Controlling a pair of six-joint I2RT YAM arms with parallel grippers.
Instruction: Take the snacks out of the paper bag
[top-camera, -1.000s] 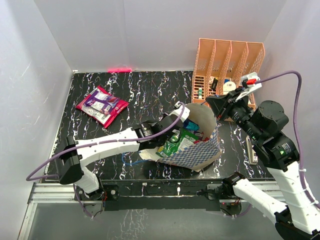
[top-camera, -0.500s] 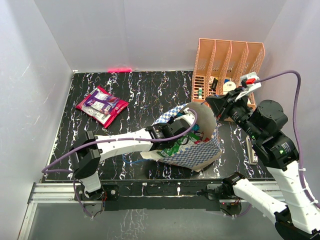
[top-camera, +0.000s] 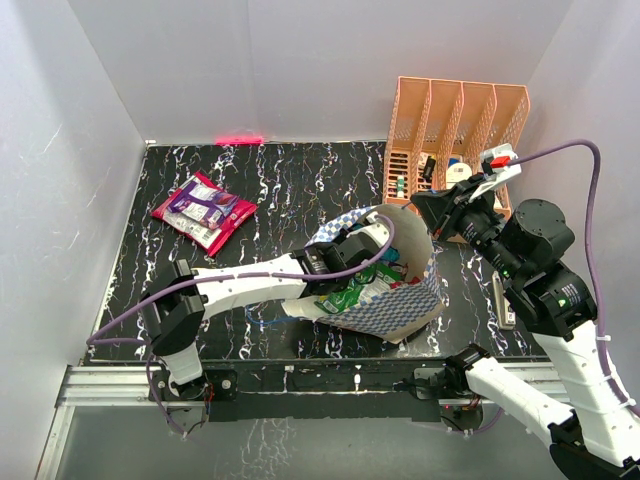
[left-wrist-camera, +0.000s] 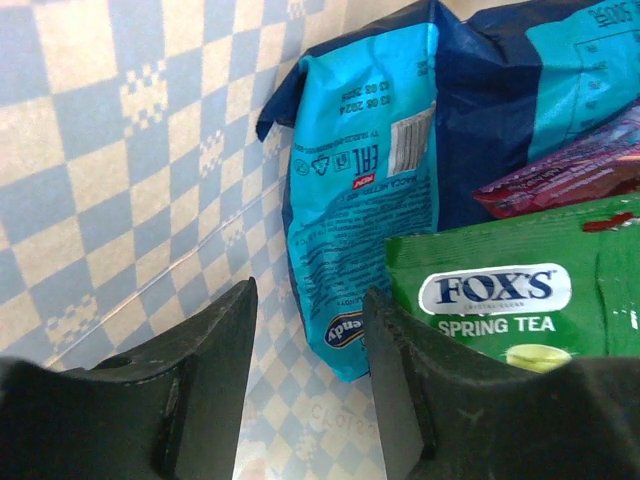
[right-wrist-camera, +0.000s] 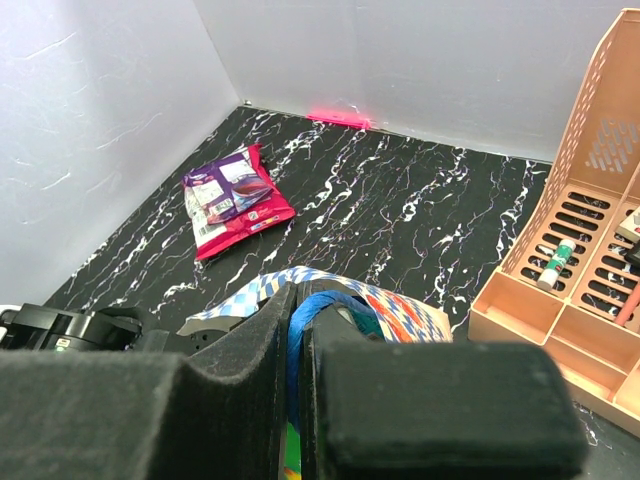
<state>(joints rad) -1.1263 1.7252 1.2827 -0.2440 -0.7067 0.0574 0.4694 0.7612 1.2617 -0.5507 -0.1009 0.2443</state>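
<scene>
The paper bag (top-camera: 410, 300) sits at centre of the top view on the black marbled table (top-camera: 300, 180), mouth facing up and to the left of frame. Its blue cord handle (right-wrist-camera: 312, 303) is pinched in the R gripper (right-wrist-camera: 298, 310), whose fingers are closed to a thin slit on it. This is prob. done to lift the rim and hold the mouth open so the other arm can get in.

The L gripper (left-wrist-camera: 308, 300) is pushed inside the bag, jaws part open w/ nothing gripped. The gap is lined up on the lower edge of a blue packet (left-wrist-camera: 370, 200), prob. the next pick. That packet stands on end against the checkered bag wall; it is glossy, crimped at the top, w/ small print and a date code visible.

At lower right of the L wrist view a green Fox's Spring Tea packet (left-wrist-camera: 500, 300) overlaps it, and a dark red packet (left-wrist-camera: 570, 175) is wedged between the two.

Two packets, a purple one on a magenta-red one (top-camera: 203, 210), are already out, flat on the table at upper left, well apart from the bag. Approx. three snacks can be seen inside; more may be hidden.
</scene>
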